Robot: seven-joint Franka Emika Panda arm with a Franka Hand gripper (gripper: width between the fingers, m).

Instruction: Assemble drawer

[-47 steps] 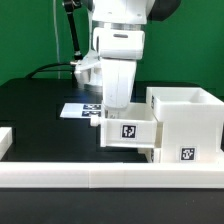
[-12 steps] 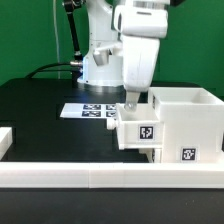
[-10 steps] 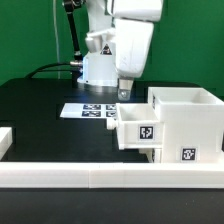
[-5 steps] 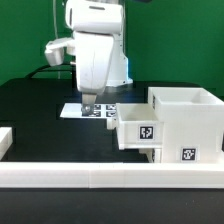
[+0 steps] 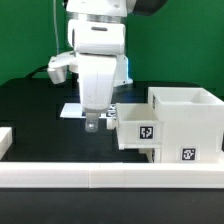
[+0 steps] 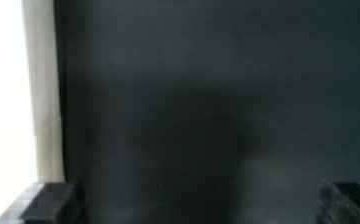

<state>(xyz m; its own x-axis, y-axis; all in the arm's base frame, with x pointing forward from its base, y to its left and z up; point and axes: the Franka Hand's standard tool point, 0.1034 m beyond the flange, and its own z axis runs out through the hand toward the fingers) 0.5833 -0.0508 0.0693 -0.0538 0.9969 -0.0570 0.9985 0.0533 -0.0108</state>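
The tall white drawer housing (image 5: 185,120) stands at the exterior view's right with a tag on its front. A shallow white tray (image 5: 140,135) with a tag sticks partway out of its side toward the exterior view's left. My gripper (image 5: 93,124) hangs over the black table just left of that tray and touches nothing. In the wrist view my two fingertips (image 6: 52,200) stand far apart with only dark table between them, so the gripper (image 6: 203,205) is open and empty.
The marker board (image 5: 72,110) lies behind my gripper, partly hidden by it. A long low white rail (image 5: 100,178) runs along the front. A white part (image 5: 5,140) is cut off at the left edge. A white edge (image 6: 17,100) borders the wrist view.
My gripper has let go of the tray, risen off it and swung to the exterior view's left, then come partway back down. The tray stays in the housing.
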